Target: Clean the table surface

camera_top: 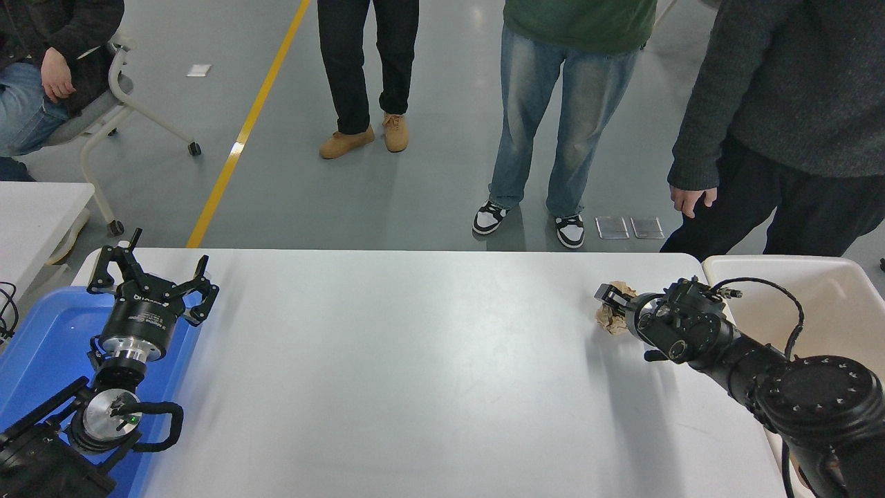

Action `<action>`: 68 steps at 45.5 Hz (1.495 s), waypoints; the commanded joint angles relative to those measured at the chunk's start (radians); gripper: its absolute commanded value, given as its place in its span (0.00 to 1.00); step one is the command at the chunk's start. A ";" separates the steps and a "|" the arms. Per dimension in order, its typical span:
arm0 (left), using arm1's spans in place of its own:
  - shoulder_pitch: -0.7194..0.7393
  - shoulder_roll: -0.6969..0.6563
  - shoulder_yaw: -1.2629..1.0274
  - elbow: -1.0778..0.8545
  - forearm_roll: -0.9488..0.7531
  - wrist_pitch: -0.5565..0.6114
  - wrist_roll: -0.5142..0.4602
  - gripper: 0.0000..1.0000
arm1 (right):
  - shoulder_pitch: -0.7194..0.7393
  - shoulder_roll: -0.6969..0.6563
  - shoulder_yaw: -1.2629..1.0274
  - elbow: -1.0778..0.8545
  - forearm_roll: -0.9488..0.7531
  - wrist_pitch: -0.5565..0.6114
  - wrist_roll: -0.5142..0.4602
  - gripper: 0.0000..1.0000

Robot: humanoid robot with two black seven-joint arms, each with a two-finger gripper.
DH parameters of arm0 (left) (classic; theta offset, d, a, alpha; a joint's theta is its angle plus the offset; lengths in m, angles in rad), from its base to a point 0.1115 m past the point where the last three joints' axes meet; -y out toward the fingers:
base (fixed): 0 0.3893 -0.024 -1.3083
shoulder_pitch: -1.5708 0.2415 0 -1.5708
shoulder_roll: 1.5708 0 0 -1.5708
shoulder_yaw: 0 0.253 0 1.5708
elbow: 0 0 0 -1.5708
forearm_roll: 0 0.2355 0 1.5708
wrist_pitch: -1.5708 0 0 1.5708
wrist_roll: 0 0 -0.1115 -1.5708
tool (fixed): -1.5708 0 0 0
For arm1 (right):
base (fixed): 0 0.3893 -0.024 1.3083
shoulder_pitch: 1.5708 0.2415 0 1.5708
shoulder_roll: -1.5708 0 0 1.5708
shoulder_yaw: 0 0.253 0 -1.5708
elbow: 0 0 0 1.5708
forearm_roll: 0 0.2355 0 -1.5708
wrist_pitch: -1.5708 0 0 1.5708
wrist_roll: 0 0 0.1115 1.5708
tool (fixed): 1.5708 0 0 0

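The table surface (415,366) is a wide light-grey top filling the lower half of the head view. Near its far right corner is a crumpled brown paper ball (608,319). My right gripper (612,304) reaches in from the lower right and is shut on that ball, one black finger showing over its top. Whether the ball rests on the table or hangs just above it is not clear. My left gripper (148,280) is parked at the lower left over a blue tray, open, with nothing between its fingers.
A blue tray (34,332) lies under the left arm. A beige plastic bin (830,297) stands off the table's right end. A smaller white table (38,204) is at the left. Three people stand beyond the far edge; one hand (688,199) hangs near the right corner.
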 commanded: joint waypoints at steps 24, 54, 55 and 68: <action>0.000 0.000 0.000 0.000 0.000 0.000 0.000 0.99 | -0.002 0.000 0.002 0.014 0.001 0.041 0.065 0.00; 0.000 0.000 0.000 0.000 0.000 0.000 0.000 0.99 | 0.120 -0.090 0.120 0.215 0.021 0.254 0.090 0.00; 0.000 0.000 0.000 0.000 0.000 0.000 0.000 0.99 | 0.121 -0.110 0.135 0.238 0.020 0.253 0.093 0.00; 0.000 0.000 0.000 0.000 0.000 0.000 0.000 0.99 | 0.137 -0.343 0.247 0.450 0.003 0.248 0.186 0.00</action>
